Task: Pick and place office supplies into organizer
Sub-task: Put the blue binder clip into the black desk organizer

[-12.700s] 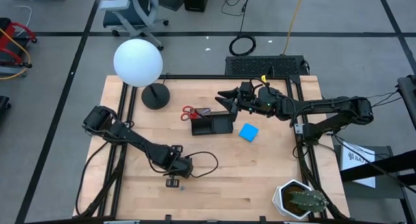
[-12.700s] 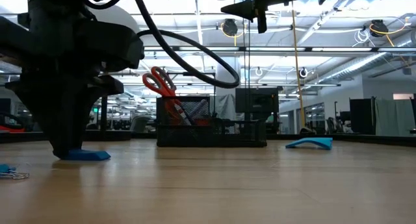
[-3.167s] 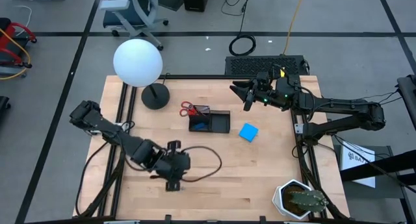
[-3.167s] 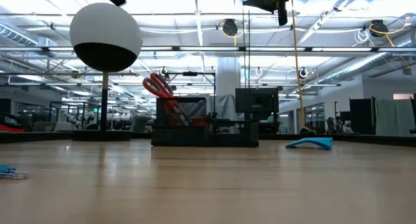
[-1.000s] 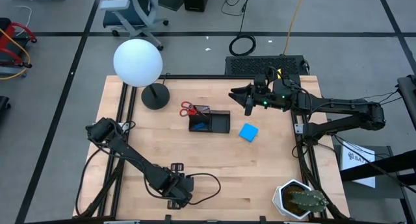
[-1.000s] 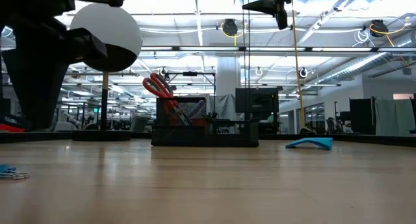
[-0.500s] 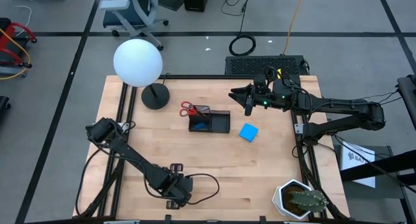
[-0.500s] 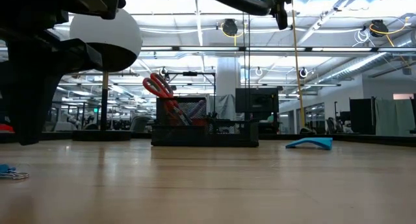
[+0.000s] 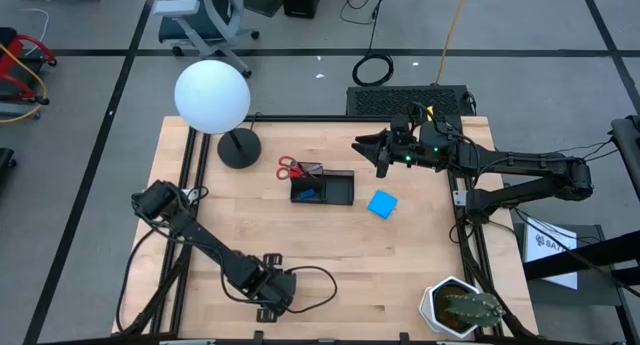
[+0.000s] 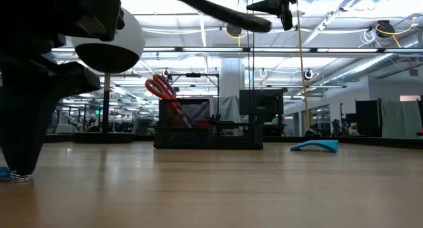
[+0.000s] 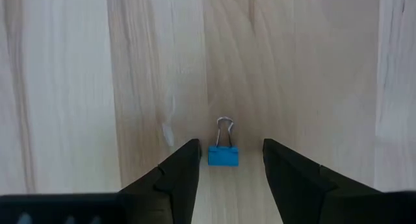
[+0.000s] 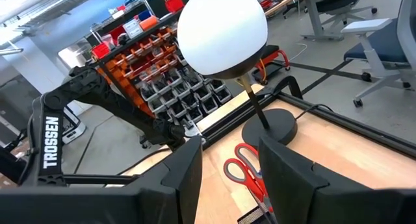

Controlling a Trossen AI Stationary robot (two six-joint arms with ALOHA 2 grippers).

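Your left gripper (image 11: 225, 178) is down low over the near part of the counter (image 9: 330, 255), pointed straight at the wood. Its fingers (image 11: 179, 175) are spread, and a small blue binder clip (image 11: 223, 155) lies flat on the counter in the gap between them, wire loop pointing away from the wrist. Neither finger touches the clip; there is bare wood on both sides of it. In the low view the same clip (image 10: 9, 176) shows at the foot of the dark arm, resting on the counter.

Your right gripper (image 9: 372, 151) hangs high above the far right part of the counter, well apart from the left one. Its fingers (image 12: 185, 169) stand apart with nothing between them.

The organizer (image 9: 323, 188) sits on the counter below and just to the side of your right gripper, and well away from the left one. Red-handled scissors (image 9: 291, 168) stand in its end compartment, handles sticking up and leaning outward; something blue lies inside the box, too small to tell what. In the low view the scissors (image 10: 162, 89) rise above the mesh wall.

The bright blue square pad (image 9: 382, 203) lies flat on the counter near the organizer, below your right gripper, not touching either.

Beyond the organizer from the right gripper stands a lamp (image 9: 212, 97) with a white globe on a round black base. A potted cactus (image 9: 462, 307) stands at the near right corner.
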